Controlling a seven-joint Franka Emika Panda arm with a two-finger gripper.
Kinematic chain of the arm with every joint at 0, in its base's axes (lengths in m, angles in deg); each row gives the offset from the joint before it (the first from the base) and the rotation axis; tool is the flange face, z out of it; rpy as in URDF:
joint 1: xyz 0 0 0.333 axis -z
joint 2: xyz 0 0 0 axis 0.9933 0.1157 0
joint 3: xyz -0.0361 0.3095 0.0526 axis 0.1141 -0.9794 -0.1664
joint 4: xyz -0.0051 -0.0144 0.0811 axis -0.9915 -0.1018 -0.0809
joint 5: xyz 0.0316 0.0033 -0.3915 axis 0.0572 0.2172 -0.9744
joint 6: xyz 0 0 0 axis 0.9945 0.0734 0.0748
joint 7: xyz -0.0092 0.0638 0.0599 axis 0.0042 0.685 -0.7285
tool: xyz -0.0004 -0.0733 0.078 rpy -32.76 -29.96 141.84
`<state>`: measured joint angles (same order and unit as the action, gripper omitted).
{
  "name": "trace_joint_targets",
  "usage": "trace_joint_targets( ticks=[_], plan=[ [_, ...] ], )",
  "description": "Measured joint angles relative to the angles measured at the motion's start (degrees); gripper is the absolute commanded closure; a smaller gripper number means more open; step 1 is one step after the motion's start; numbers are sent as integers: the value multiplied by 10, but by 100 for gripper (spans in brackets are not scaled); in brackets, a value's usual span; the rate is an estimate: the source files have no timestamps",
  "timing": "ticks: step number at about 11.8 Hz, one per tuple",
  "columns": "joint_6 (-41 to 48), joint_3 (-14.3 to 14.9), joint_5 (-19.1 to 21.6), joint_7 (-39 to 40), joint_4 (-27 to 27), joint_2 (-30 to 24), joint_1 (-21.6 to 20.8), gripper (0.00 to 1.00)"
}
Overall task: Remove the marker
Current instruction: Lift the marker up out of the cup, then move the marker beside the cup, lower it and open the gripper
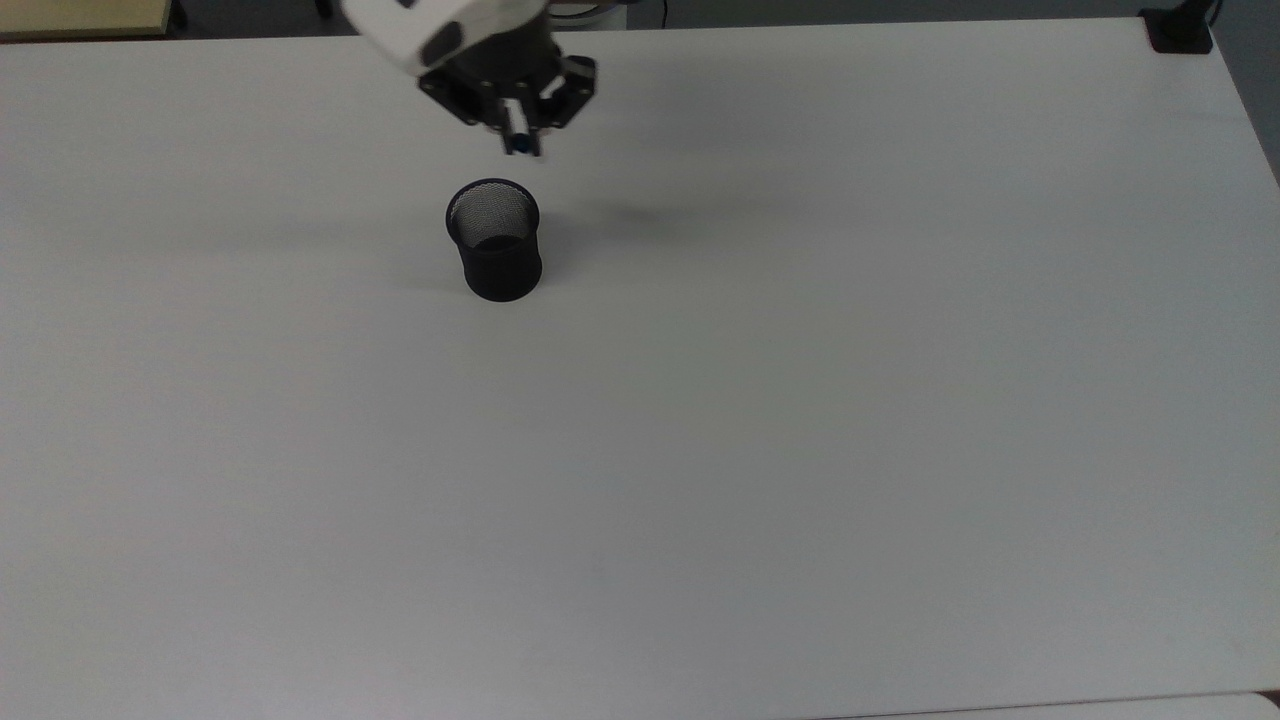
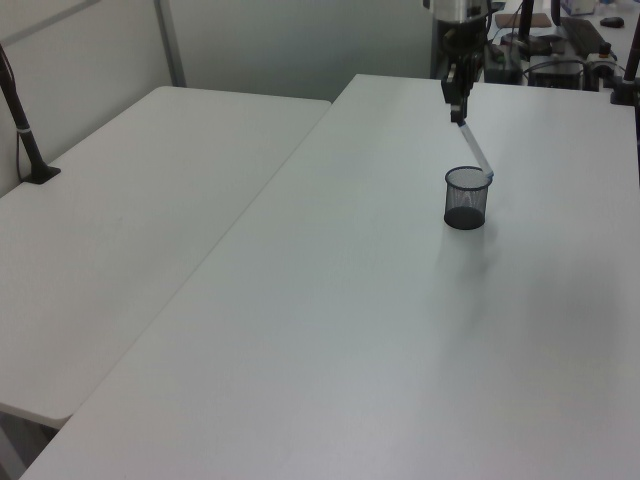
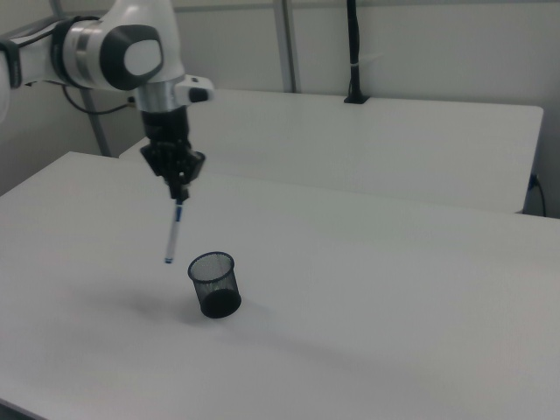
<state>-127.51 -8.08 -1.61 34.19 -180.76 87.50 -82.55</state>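
The marker (image 3: 173, 232) hangs in the air, its upper end pinched by my gripper (image 3: 178, 194), which is shut on it. It is white-barrelled with a blue band near the top, and it tilts slightly. Its lower end is at about rim height, just off the right view's left of the black mesh cup (image 3: 214, 284). In the left view the marker (image 2: 475, 150) slants down from the gripper (image 2: 458, 112) toward the rim of the cup (image 2: 466, 197). The top view has the gripper (image 1: 520, 135) beyond the cup (image 1: 494, 240), with the marker (image 1: 519, 146) seen end-on.
The cup stands upright on a wide white table (image 1: 800, 450). A black clamp (image 1: 1180, 30) sits at the table's far corner at the top view's right. A second white table (image 2: 120, 230) adjoins, with a black post (image 2: 25, 130) on it.
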Motion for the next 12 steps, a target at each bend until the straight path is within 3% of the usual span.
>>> trace_joint_targets(
  ticks=[4, 7, 8, 9, 10, 12],
  plan=[
    [-1, -7, 1, -59, -14, 40, -80, 86],
    [-52, -7, 1, -84, -20, 92, -101, 82],
    [-67, -7, 1, -93, -21, 106, -104, 69],
    [-85, -7, 1, -100, -22, 122, -107, 39],
    [-97, -7, 1, -101, -22, 132, -108, 0],
    [-107, -7, 1, -101, -22, 138, -108, 0]
  ],
)
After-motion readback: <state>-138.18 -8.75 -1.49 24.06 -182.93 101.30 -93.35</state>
